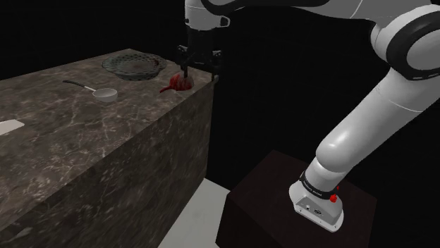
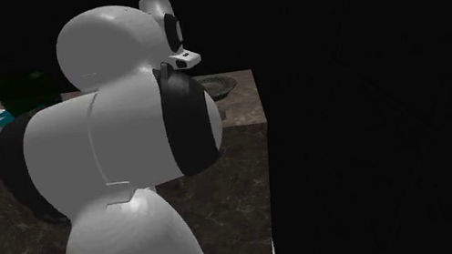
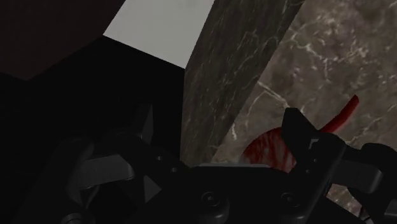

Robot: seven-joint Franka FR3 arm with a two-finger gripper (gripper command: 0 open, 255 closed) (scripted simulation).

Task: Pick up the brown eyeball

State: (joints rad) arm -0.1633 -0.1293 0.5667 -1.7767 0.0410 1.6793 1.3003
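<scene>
The eyeball (image 1: 180,83) is a dark red, veined ball with a red tail (image 1: 168,89), lying at the corner of the dark marble counter (image 1: 84,141). My black gripper (image 1: 200,74) hangs straight down over that corner, open. One finger (image 1: 185,69) comes down on the ball's top, and the other finger (image 1: 215,70) hangs past the counter's edge over the drop. In the wrist view the eyeball (image 3: 266,149) lies partly behind one finger (image 3: 304,141), reaching into the gap between the fingers, and its tail (image 3: 343,114) curls away over the marble.
A ribbed glass plate (image 1: 131,65) sits just behind the eyeball. A small white ladle-like cup (image 1: 106,94) lies further along the counter, and a white object (image 1: 8,127) lies at its far end. The arm's dark stand (image 1: 296,204) rests on the pale floor (image 1: 190,218) below.
</scene>
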